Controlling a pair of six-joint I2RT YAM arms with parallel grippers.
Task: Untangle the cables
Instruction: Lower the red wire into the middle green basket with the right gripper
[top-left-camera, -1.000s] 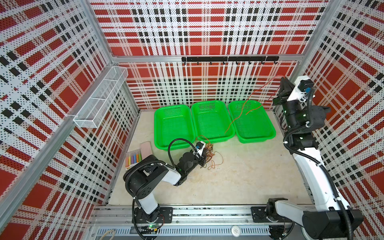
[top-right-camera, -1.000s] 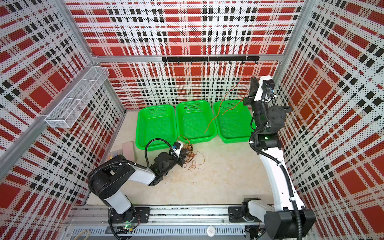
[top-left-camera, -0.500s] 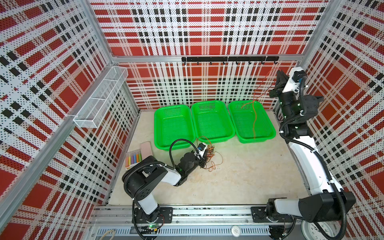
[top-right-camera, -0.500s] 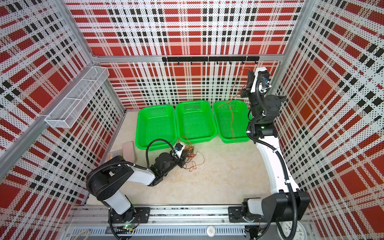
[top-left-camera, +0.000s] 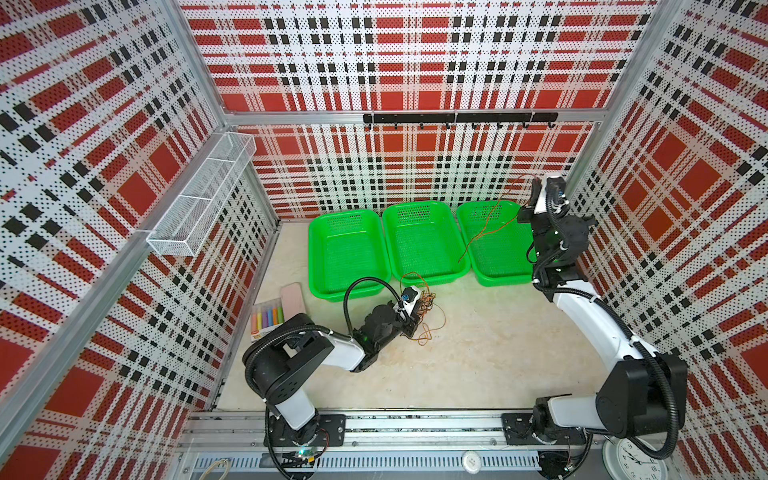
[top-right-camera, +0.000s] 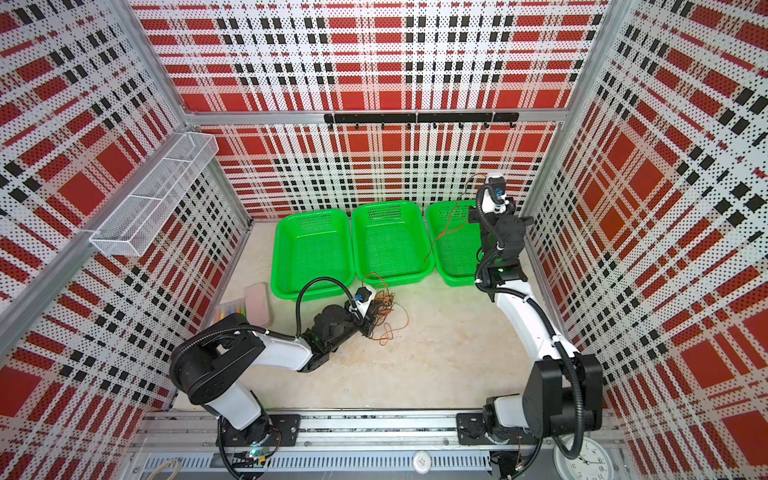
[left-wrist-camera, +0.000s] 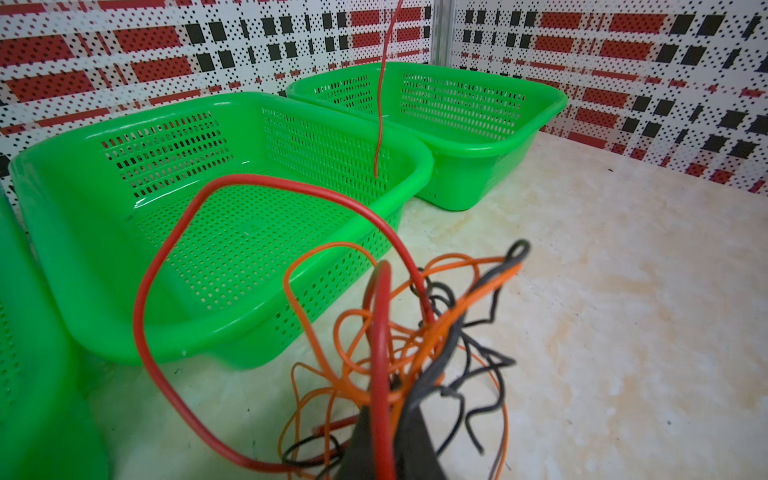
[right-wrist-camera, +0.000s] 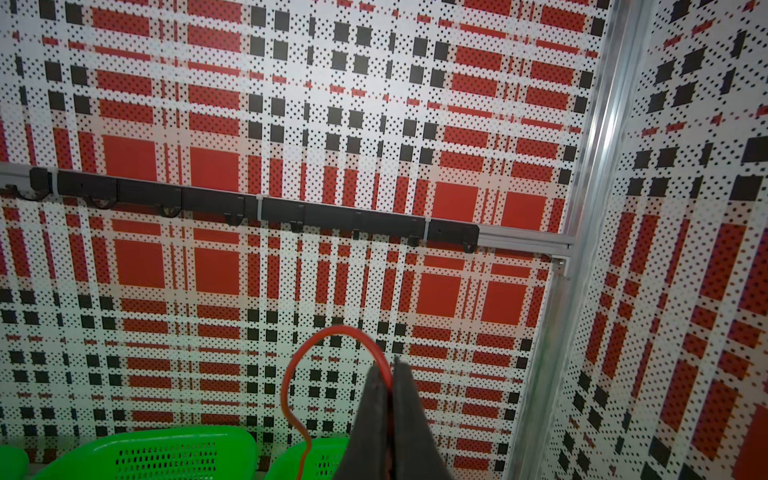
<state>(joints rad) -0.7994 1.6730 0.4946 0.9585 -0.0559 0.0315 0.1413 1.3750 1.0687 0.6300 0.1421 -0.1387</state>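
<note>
Pinching one red cable (right-wrist-camera: 332, 329) between the tightly pressed fingers of the right gripper (right-wrist-camera: 390, 368), high by the back wall, its loose length dangling over the rightmost green basket (top-left-camera: 503, 281). Clamping the tangle of cables (left-wrist-camera: 415, 332), red, orange and black, in the left gripper (left-wrist-camera: 395, 399), fingers closed on it, a little above the table (top-left-camera: 498, 353) just in front of the middle basket (top-left-camera: 436, 277).

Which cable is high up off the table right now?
The red cable, pinched in the right gripper and dangling in the air. The other cables sit in the tangle a little above the table, clamped by the left gripper.
</note>
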